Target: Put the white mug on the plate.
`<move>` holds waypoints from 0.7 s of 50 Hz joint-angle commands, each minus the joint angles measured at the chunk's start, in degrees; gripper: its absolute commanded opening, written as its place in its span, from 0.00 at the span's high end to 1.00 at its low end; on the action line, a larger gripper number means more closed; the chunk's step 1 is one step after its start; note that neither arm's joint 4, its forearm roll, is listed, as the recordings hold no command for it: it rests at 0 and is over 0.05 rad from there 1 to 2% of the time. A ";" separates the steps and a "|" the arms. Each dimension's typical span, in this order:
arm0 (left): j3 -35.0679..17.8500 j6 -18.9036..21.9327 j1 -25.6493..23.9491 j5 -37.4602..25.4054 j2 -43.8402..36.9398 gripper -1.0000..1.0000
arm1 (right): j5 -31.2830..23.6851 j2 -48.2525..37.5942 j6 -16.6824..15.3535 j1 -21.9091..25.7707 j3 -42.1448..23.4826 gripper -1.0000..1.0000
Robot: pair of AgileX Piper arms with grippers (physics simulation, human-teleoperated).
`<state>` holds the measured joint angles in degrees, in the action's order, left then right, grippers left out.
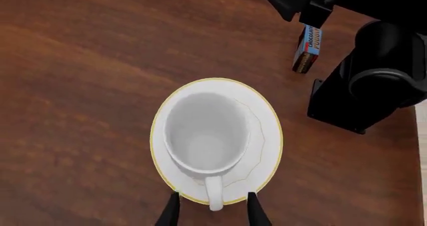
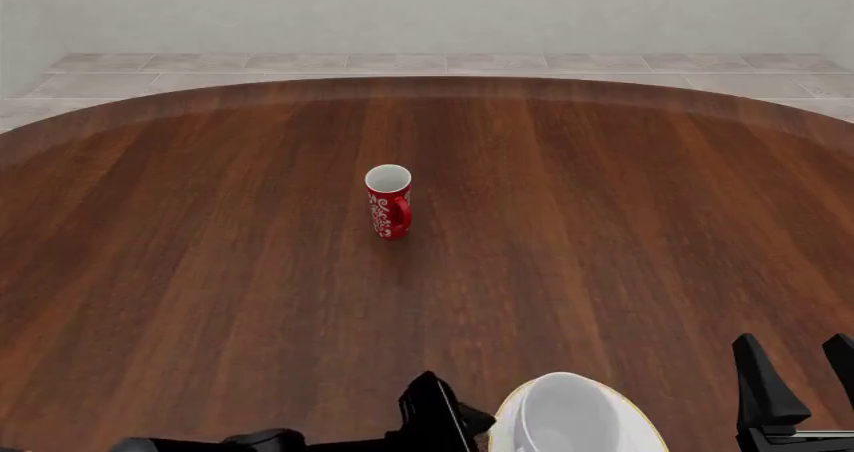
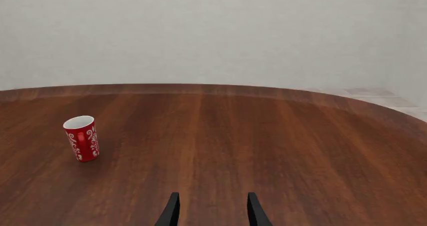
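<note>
From the left wrist camera, the white mug is standing upright on the plate, its handle pointing toward the left gripper. The fingers are straddling that handle with gaps on both sides, so the jaws are looking released and gripping nothing. To my eye the placing is done. A small chocolate box is lying well apart, beside the other arm's dark body.

In the front view, the mug and plate are sitting at the table's near edge between the two arms. The red mug is standing alone mid-table, leaving broad open wood for pulling back.

From the right wrist camera, the right gripper is hanging spread and empty above bare table, the red mug far off.
</note>
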<state>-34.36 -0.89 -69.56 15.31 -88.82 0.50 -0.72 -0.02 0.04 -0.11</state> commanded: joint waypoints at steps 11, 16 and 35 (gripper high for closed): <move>4.25 0.96 1.49 -3.59 9.83 0.00 | -0.21 0.19 0.01 -0.04 -0.05 0.00; 5.56 1.01 1.89 -4.27 12.40 0.00 | -0.21 0.19 0.01 -0.04 -0.05 0.00; 12.08 0.24 5.76 -6.89 26.85 0.00 | -0.21 0.17 0.01 -0.03 -0.05 0.00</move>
<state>-26.35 0.51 -66.71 10.07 -70.81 0.50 -0.73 -0.02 0.03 -0.11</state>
